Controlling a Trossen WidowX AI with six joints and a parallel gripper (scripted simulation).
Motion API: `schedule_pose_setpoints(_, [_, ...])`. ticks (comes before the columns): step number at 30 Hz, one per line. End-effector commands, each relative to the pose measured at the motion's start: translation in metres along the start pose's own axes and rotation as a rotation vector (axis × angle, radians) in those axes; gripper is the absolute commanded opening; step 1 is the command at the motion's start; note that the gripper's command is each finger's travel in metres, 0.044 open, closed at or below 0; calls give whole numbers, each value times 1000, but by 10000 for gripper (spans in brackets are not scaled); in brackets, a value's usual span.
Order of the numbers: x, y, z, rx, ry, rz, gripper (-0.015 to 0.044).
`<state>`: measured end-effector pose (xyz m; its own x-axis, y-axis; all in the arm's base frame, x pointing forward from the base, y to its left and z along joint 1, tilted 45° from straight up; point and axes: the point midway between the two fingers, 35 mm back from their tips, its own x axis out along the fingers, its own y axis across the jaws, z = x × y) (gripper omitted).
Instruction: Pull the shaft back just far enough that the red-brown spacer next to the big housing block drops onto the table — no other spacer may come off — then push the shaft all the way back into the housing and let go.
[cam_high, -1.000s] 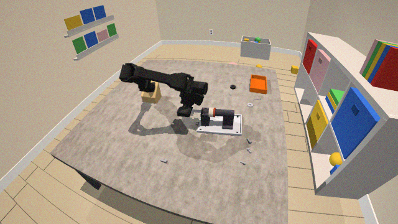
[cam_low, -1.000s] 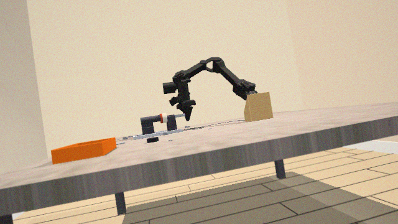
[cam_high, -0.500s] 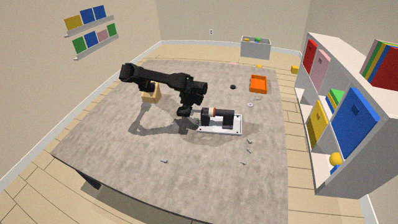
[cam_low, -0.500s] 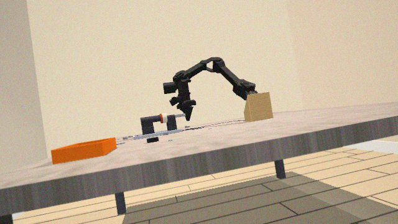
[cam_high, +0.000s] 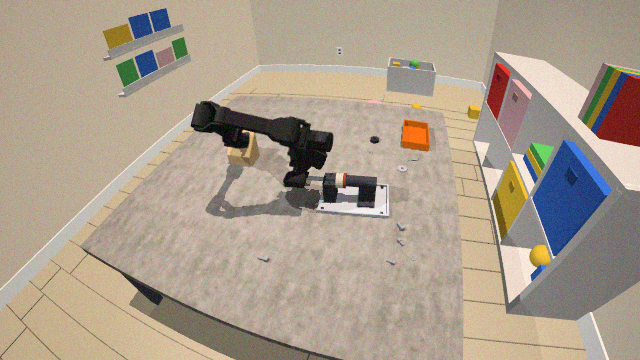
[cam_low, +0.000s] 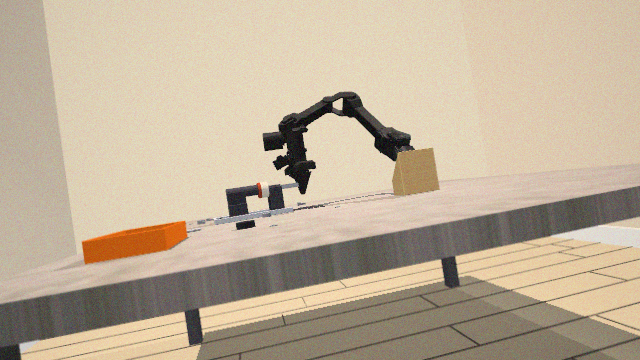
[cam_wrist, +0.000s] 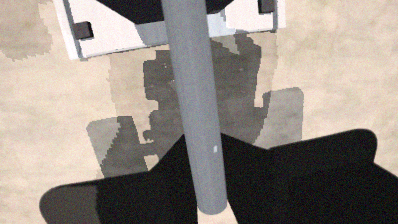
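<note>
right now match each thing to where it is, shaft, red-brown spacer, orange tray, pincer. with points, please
1. shaft (cam_high: 315, 178) (cam_low: 290, 186) (cam_wrist: 192, 90)
2. red-brown spacer (cam_high: 344, 180) (cam_low: 259, 190)
3. orange tray (cam_high: 415, 136) (cam_low: 125, 243)
4. pincer (cam_high: 299, 184) (cam_low: 303, 192) (cam_wrist: 198, 138)

A. on the table, away from the white base plate (cam_high: 350, 208) (cam_low: 240, 218) (cam_wrist: 115, 37)
B. closed on a grey rod
C. between the pincer's fingers
D. between the two dark blocks, beside a cream ring (cam_high: 340, 180) (cam_low: 265, 189)

Pairs: 1-C, 2-D, 3-A, 4-B
</note>
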<state>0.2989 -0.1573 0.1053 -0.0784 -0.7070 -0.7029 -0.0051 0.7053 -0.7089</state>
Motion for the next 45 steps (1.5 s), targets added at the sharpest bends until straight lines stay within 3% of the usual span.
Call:
schedule_pose_setpoints(1, [0, 0, -1, -2, 1, -1, 0])
schedule_pose_setpoints(45, [0, 0, -5, -2, 1, -1, 0])
